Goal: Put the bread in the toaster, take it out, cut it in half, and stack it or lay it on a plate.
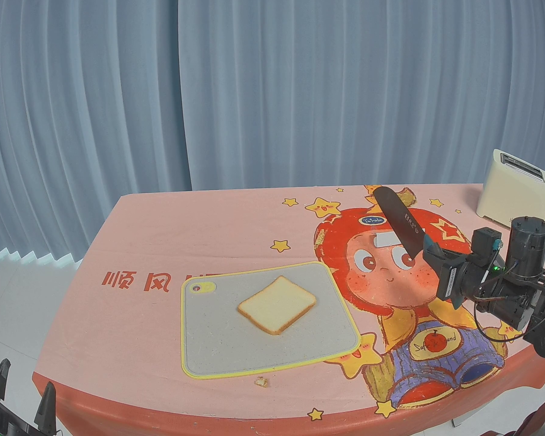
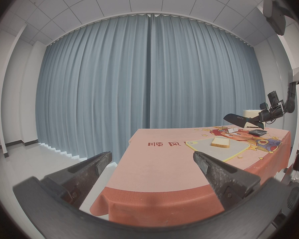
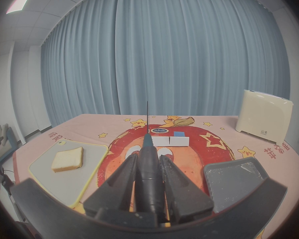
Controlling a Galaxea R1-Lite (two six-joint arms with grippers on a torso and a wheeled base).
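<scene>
With the left gripper [image 2: 152,155] standing apart and empty, the right gripper [image 3: 148,156], clamped on the knife [image 1: 399,220], should lower its blade squarely across the middle of the bread [image 1: 277,304] on the cutting board [image 1: 224,340].

Uncut bread slice [image 1: 277,304] (flat) on cutting board [image 1: 224,340]
</scene>
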